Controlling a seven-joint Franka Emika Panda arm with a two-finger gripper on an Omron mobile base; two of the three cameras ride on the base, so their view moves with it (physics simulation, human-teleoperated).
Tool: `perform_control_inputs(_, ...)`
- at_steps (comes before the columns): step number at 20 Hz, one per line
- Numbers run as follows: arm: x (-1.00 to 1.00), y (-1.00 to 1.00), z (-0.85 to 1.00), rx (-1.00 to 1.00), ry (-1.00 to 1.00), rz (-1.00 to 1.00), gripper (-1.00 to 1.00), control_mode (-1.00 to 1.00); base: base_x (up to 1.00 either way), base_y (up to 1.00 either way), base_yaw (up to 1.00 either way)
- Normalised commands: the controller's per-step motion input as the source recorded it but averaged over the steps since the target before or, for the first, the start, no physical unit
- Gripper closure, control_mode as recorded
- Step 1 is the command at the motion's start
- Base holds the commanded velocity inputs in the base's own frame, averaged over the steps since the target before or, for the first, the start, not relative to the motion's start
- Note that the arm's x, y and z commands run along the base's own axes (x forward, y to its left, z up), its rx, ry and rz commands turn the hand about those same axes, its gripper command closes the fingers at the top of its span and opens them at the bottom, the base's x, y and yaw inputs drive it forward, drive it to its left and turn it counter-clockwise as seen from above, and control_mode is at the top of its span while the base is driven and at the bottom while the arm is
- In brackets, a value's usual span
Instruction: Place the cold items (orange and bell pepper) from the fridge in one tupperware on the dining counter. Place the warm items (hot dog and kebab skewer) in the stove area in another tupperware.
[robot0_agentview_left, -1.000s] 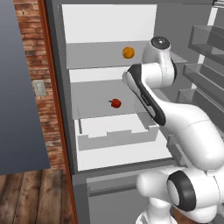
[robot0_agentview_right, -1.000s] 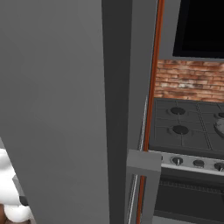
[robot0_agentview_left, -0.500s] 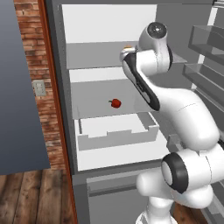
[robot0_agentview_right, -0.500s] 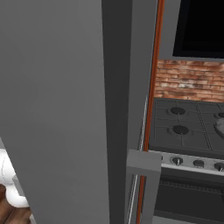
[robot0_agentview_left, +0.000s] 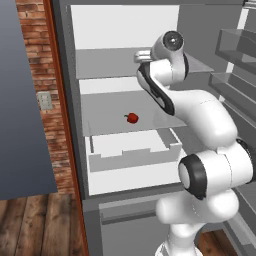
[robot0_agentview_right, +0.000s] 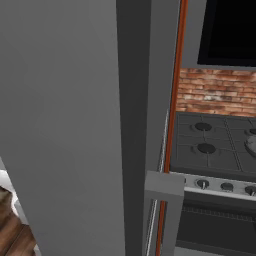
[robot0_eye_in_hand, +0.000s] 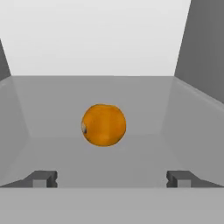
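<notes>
The orange (robot0_eye_in_hand: 103, 124) lies on the fridge's upper shelf (robot0_eye_in_hand: 52, 113), straight ahead of my gripper (robot0_eye_in_hand: 112, 179) and a short way beyond its tips. The jaws stand wide open, one fingertip (robot0_eye_in_hand: 43, 178) to each side, with nothing between them. In the left base view my hand (robot0_agentview_left: 141, 56) reaches in over that upper shelf and hides the orange. A small red bell pepper (robot0_agentview_left: 132, 118) sits on the middle shelf below. The hot dog, kebab skewer and tupperware are out of view.
A white drawer (robot0_agentview_left: 132, 150) stands under the middle shelf. Door shelves (robot0_agentview_left: 235, 65) line the fridge's right side. A brick wall (robot0_agentview_left: 37, 75) stands to its left. The stove (robot0_agentview_right: 215, 150) with its burners lies beyond the grey fridge panel (robot0_agentview_right: 75, 125).
My arm has swung up and my hand has moved in over the upper shelf, covering the orange in the left base view. The jaws have stayed open.
</notes>
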Motion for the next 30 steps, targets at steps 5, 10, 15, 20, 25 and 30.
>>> perform_control_inputs(5,0.51,0.0,0.0,0.09,0.0,0.02,-1.0,-1.0,0.0,0.0,0.0)
perform_control_inputs(10,0.48,0.0,0.0,0.07,0.0,0.01,-1.0,-1.0,0.0,0.0,0.0)
perform_control_inputs(15,0.32,0.0,-0.06,0.02,0.1,0.0,-1.0,-1.0,0.0,0.0,0.0)
perform_control_inputs(20,0.28,0.0,-0.24,0.02,0.13,0.0,-1.0,-1.0,0.0,0.0,0.0)
perform_control_inputs(25,0.26,0.0,-0.48,0.0,0.0,0.0,-1.0,-1.0,0.0,0.0,0.0)
perform_control_inputs(30,0.28,0.0,-0.76,0.0,-0.03,0.0,-1.0,-1.0,0.0,0.0,0.0)
